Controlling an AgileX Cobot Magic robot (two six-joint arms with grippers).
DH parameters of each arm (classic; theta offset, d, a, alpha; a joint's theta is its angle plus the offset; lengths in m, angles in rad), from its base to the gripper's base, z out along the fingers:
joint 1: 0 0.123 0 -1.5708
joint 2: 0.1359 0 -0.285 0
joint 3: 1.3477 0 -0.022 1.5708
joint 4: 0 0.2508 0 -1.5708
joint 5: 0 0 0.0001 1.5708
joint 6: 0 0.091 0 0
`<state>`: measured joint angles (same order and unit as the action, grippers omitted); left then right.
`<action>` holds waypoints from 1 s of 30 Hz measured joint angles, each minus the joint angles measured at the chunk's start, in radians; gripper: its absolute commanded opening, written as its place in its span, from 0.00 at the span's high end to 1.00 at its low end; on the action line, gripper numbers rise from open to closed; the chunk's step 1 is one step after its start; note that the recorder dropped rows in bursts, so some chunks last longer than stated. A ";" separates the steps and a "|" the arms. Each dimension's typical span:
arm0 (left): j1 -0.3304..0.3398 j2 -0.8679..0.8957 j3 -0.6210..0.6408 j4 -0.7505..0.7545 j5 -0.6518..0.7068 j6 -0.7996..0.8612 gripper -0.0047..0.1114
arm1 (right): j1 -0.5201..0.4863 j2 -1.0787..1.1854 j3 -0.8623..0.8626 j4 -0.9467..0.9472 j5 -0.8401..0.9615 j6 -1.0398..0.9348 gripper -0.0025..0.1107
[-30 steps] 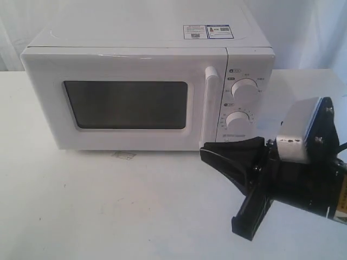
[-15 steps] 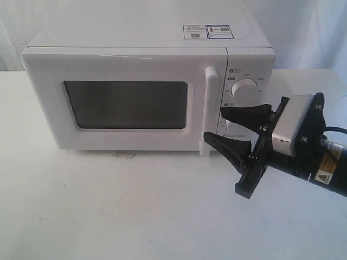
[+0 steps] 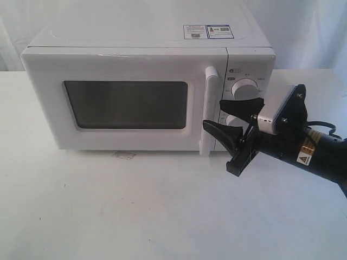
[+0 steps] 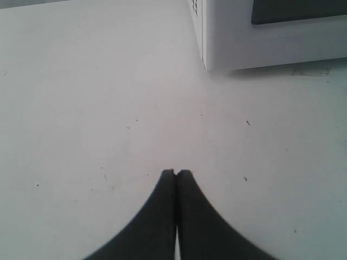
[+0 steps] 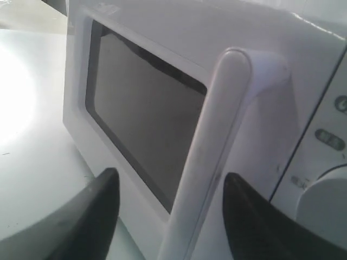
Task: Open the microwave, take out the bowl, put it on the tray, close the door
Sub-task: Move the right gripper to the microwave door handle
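The microwave (image 3: 135,32) stands far on the table (image 3: 135,211), door (image 3: 49,97) shut, its handle (image 3: 211,92) between the spread fingers of the right gripper (image 3: 214,114) reaching from the right; left gripper (image 4: 176,174) pinched closed.

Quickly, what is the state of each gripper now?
Left gripper: shut, holding nothing.
Right gripper: open, jaws on either side of the door handle, not closed on it.
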<state>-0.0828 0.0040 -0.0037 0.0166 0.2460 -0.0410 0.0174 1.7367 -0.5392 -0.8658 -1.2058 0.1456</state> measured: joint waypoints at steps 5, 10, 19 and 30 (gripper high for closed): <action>0.000 0.000 0.000 0.000 0.000 0.000 0.96 | 0.000 0.004 -0.017 0.000 0.000 0.008 0.50; 0.000 0.000 0.000 0.000 0.000 0.000 0.96 | 0.000 0.021 -0.044 0.000 -0.002 0.029 0.50; 0.000 0.000 0.000 0.000 0.000 0.000 0.96 | 0.014 0.069 -0.075 0.000 -0.002 0.042 0.50; 0.000 0.000 0.000 0.000 0.000 0.000 0.96 | 0.054 0.105 -0.123 0.026 -0.002 0.086 0.52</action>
<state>-0.0828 0.0040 -0.0037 0.0166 0.2460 -0.0410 0.0710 1.8414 -0.6625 -0.8396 -1.2078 0.2320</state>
